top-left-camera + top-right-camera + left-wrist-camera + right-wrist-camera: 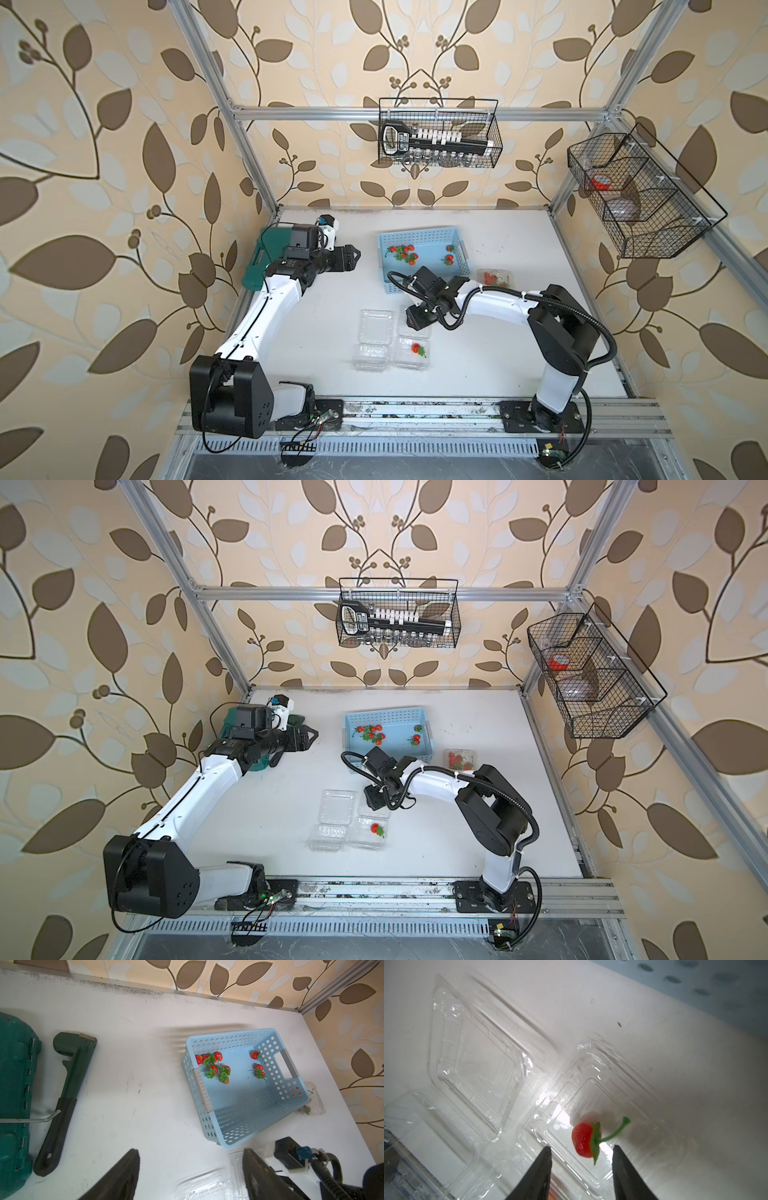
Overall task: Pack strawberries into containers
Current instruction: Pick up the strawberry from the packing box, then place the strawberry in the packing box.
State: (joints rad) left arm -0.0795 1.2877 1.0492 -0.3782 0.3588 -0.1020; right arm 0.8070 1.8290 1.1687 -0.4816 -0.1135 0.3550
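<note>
**Right hand open over the clamshell, berry free**

My right hand (581, 1147) hangs over a small clear plastic clamshell container (591, 1088) that is folded out flat, I judge so berries can drop straight in. My fingers stand apart and grip nothing. One small red strawberry with a green cap and stem (582, 1139) sits just ahead of my fingertips, touching neither. It is over the half of the container farther from my base. Just beside lies a second clear clamshell (477, 1059), empty.

A top view hides that berry under my wrist, yet shows another strawberry (417, 348) in the half nearer my base. My left hand (191, 1150), open and empty, waits well away, presumably to keep clear. Its camera looks into the light blue perforated plastic basket (239, 1124) ahead, where loose strawberries (214, 1066) lie unpacked.
</note>
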